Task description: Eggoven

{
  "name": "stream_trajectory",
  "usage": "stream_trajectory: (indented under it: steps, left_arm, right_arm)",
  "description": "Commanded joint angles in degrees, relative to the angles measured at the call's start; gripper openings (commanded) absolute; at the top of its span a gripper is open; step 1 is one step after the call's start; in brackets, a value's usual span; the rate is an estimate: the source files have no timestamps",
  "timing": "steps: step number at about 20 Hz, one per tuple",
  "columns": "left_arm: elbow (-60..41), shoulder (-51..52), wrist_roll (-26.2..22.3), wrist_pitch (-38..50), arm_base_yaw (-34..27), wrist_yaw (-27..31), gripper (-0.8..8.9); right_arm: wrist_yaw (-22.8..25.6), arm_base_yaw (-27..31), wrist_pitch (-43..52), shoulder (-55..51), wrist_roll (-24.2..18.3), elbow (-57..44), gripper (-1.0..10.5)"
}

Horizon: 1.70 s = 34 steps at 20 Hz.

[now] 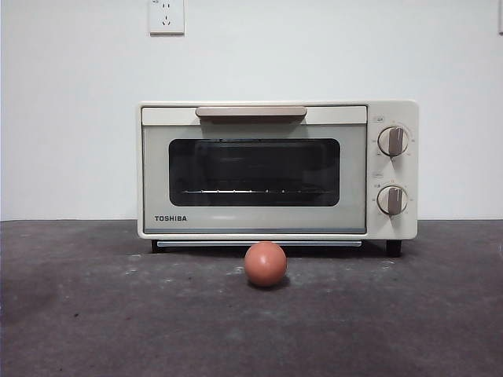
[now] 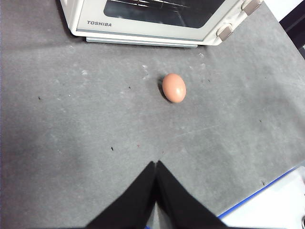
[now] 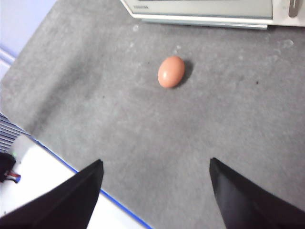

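Observation:
The orange-brown egg point(image 1: 265, 263) lies on the dark grey table just in front of the cream Toshiba oven point(image 1: 277, 169), whose door is closed. In the left wrist view the egg point(image 2: 174, 88) sits well ahead of my left gripper point(image 2: 156, 164), whose jaws are shut together with nothing in them. In the right wrist view the egg point(image 3: 171, 71) lies well beyond my right gripper point(image 3: 156, 167), whose jaws stand wide open and empty. The oven front point(image 2: 143, 19) and its lower edge point(image 3: 200, 12) show past the egg in both wrist views. Neither arm appears in the front view.
A white wall with a socket point(image 1: 167, 16) stands behind the oven. The table's blue-lined edge point(image 2: 257, 195) runs close to the left gripper, and the same kind of edge point(image 3: 71, 167) runs near the right gripper.

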<state>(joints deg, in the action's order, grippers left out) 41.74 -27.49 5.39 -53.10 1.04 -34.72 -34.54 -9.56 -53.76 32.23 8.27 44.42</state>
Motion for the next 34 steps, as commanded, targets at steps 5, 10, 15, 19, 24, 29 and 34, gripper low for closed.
stream_trajectory:
  steps: [5,10,15,19,24,29,34]
  left_arm:
    - [0.85,-0.39,-0.81,1.7,0.11,-0.24,0.07]
    - [0.85,-0.39,-0.81,1.73,0.13,-0.24,0.07]
    - [0.85,-0.39,-0.83,1.73,1.92,-0.22,0.07]
    - [0.85,-0.42,-0.83,1.7,3.87,-0.22,0.07]
    - [0.85,-0.42,-0.83,1.7,5.81,-0.22,0.07]
    - [0.85,-0.57,-0.83,1.7,6.97,-0.2,0.07]
    - [0.85,-0.57,-0.83,1.66,8.02,-0.2,0.07]
  right_arm:
    - [2.69,-9.79,17.99,10.99,12.85,1.07,3.6]
    - [16.68,-23.91,28.46,26.86,17.0,4.07,3.6]
    - [26.36,-30.62,29.07,43.25,17.25,13.14,3.6]
    - [31.3,-32.79,28.02,54.12,17.22,20.13,3.6]
    - [34.32,-33.33,28.46,62.82,17.55,21.68,3.6]
    - [35.01,-33.33,31.34,67.89,18.8,21.68,3.6]
    - [36.24,-33.27,33.66,71.21,19.67,21.68,3.6]
